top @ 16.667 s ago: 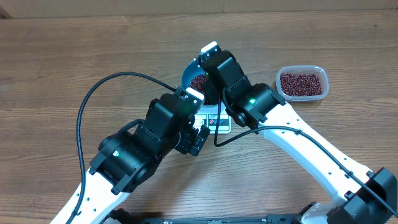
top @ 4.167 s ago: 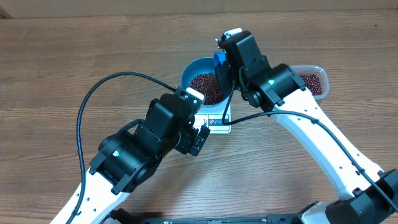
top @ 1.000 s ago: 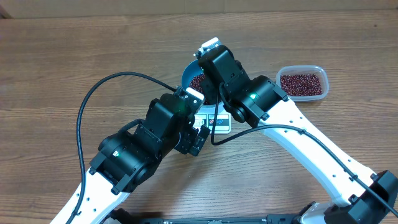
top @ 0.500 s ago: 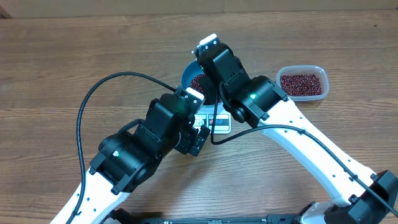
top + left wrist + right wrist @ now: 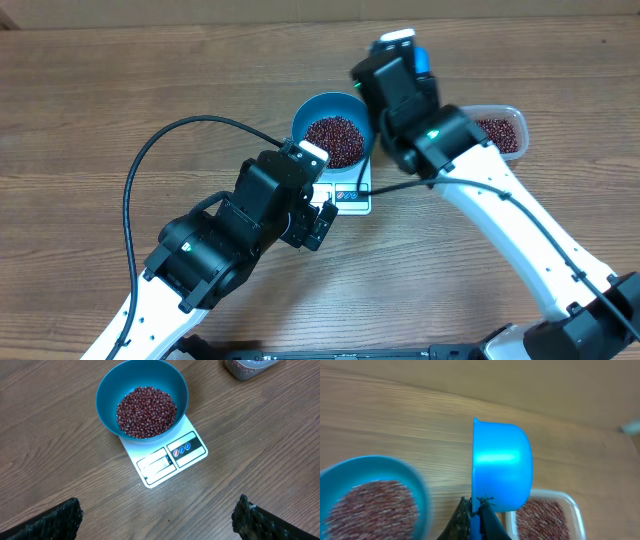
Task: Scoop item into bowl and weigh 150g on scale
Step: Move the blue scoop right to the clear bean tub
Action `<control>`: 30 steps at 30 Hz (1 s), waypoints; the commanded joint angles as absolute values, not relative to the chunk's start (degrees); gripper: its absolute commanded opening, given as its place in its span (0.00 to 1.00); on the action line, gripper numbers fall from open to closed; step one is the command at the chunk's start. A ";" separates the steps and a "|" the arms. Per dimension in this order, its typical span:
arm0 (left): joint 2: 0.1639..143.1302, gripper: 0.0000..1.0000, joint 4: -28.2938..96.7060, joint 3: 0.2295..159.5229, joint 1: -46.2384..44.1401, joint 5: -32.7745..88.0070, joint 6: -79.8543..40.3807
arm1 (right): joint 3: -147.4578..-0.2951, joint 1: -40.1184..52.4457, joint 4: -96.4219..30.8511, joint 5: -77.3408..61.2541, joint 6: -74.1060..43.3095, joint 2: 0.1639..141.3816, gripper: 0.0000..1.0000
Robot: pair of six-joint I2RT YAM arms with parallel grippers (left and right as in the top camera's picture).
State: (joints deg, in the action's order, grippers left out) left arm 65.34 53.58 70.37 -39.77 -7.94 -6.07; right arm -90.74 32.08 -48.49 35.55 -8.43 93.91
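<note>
The blue bowl sits on the white scale, holding a heap of red-brown beans. My right gripper is shut on the handle of a small blue scoop, held on its side in the air between the bowl and the clear tub. My left gripper hangs open over bare wood, nearer to me than the scale, with nothing between its fingers.
A clear plastic tub of beans stands right of the bowl. A black cable loops over the left of the table. The left arm's body covers the wood to the lower left of the scale.
My right gripper has swung up and to the right, away from above the bowl toward the tub, carrying the scoop. The bowl's beans now show fully. The left arm has not moved.
</note>
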 commanded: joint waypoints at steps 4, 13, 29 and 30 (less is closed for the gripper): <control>65.58 1.00 53.58 69.73 -39.68 -7.25 -6.87 | -92.49 22.41 -52.56 37.21 -13.76 92.49 0.04; 65.58 1.00 53.56 69.73 -39.68 -7.25 -6.87 | -91.90 12.05 -57.60 29.61 -15.05 93.45 0.04; 65.58 1.00 53.58 69.73 -39.68 -7.25 -6.87 | -84.18 10.46 -57.80 27.35 -16.75 98.02 0.04; 65.58 0.99 53.58 69.73 -39.68 -7.25 -6.87 | -83.92 10.46 -57.76 27.35 -16.75 98.35 0.04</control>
